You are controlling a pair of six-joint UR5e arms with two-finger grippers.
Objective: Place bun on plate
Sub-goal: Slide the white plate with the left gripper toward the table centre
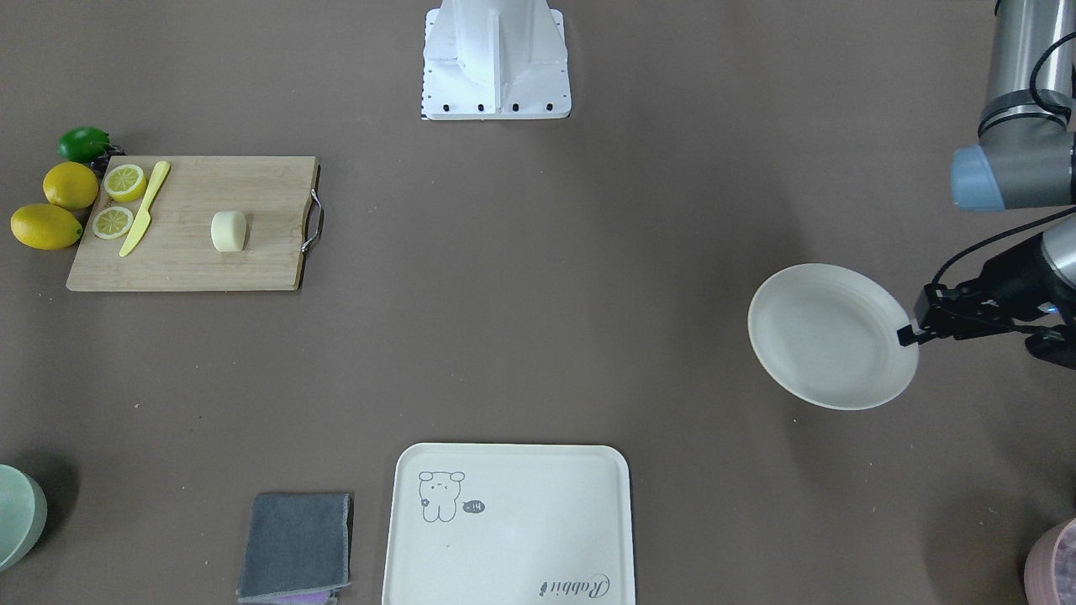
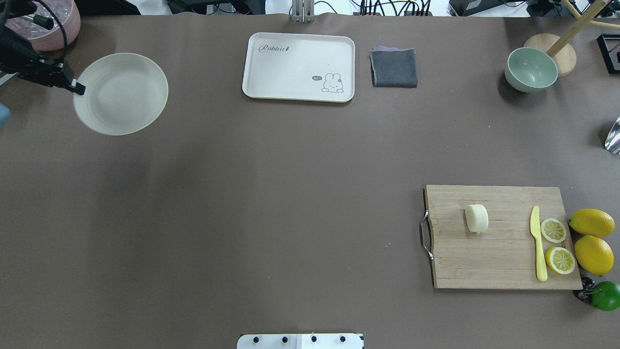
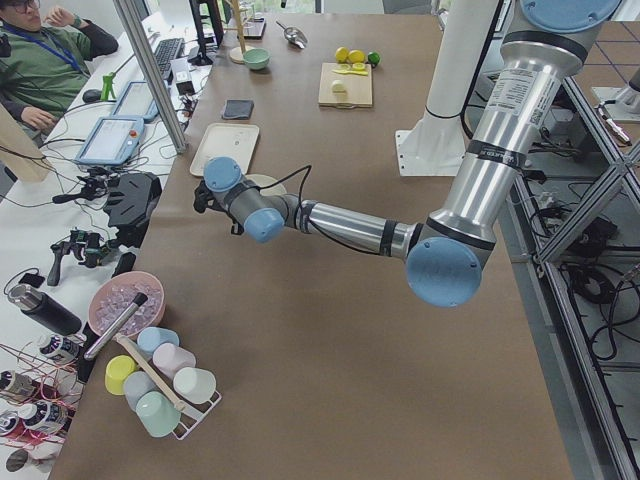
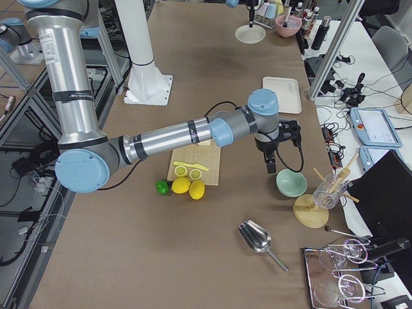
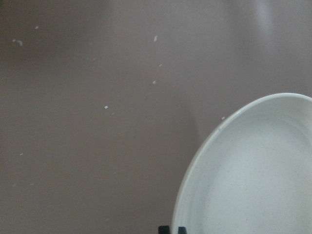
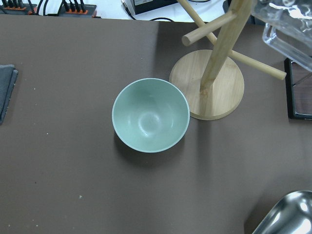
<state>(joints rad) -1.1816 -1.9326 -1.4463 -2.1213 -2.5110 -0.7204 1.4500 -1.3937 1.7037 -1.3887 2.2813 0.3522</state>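
The bun (image 2: 476, 218) is a pale cream lump lying on the wooden cutting board (image 2: 499, 261) at the robot's right, also seen in the front-facing view (image 1: 229, 231). The round off-white plate (image 2: 121, 94) is far off at the left. My left gripper (image 2: 77, 87) is shut on the plate's rim (image 1: 904, 332), and the left wrist view shows the plate (image 5: 258, 175) filling its lower right. My right gripper (image 4: 271, 166) hangs above the green bowl (image 6: 150, 116), well away from the bun. It shows only in the right side view, and it is open.
On the board lie a yellow knife (image 2: 537, 247) and two lemon halves (image 2: 553, 230); whole lemons (image 2: 592, 223) and a lime (image 2: 605, 295) sit beside it. A rabbit tray (image 2: 290, 68), grey cloth (image 2: 394, 68), wooden rack (image 6: 209, 87), metal scoop (image 6: 287, 214) and pink bowl (image 2: 53, 29) line the far edge.
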